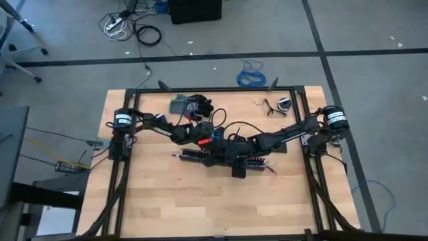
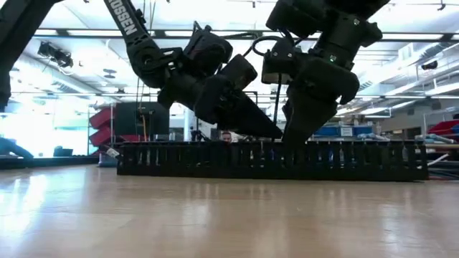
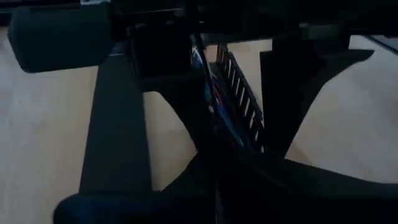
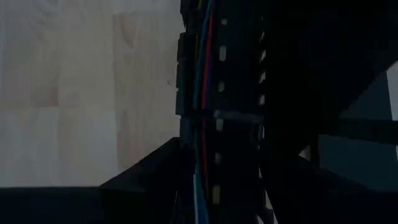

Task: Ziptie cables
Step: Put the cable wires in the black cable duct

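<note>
Black slotted duct holds cables; two grippers meet there.

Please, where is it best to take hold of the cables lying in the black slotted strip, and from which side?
Probably from above, pinching across the bundle: the cables run lengthwise inside the black slotted strip, whose toothed walls block any sideways approach. Choose a stretch away from the tie band.

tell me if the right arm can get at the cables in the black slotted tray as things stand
Probably yes. The right claw is already down at the black slotted tray, and the cables run along it just ahead of the claw; nothing visibly blocks them.
</note>
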Motion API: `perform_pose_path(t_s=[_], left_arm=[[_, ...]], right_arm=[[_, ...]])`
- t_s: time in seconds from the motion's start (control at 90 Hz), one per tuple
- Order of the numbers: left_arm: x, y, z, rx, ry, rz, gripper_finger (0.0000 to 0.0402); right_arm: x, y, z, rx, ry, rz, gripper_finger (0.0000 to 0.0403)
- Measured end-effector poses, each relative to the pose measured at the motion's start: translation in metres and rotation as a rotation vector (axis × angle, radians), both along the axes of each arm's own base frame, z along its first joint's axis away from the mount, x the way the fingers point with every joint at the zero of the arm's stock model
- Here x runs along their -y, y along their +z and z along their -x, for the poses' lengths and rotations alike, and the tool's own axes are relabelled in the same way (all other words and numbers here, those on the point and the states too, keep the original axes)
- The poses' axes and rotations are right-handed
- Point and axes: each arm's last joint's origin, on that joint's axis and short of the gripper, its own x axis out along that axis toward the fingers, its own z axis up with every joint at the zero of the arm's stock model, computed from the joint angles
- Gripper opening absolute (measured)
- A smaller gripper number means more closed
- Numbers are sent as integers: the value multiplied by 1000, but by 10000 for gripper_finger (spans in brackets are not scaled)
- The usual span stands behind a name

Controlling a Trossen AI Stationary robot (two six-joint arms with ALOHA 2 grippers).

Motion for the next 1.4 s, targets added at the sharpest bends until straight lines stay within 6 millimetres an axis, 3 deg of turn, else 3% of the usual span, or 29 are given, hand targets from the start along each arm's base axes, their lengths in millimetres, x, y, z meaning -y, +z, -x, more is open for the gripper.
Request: perform_pose_path(t_s=[1.4], left_arm=[[3,-4,2,29,-140,-196,0]], right_arm=[[0,0,0,1,3,-4,181]])
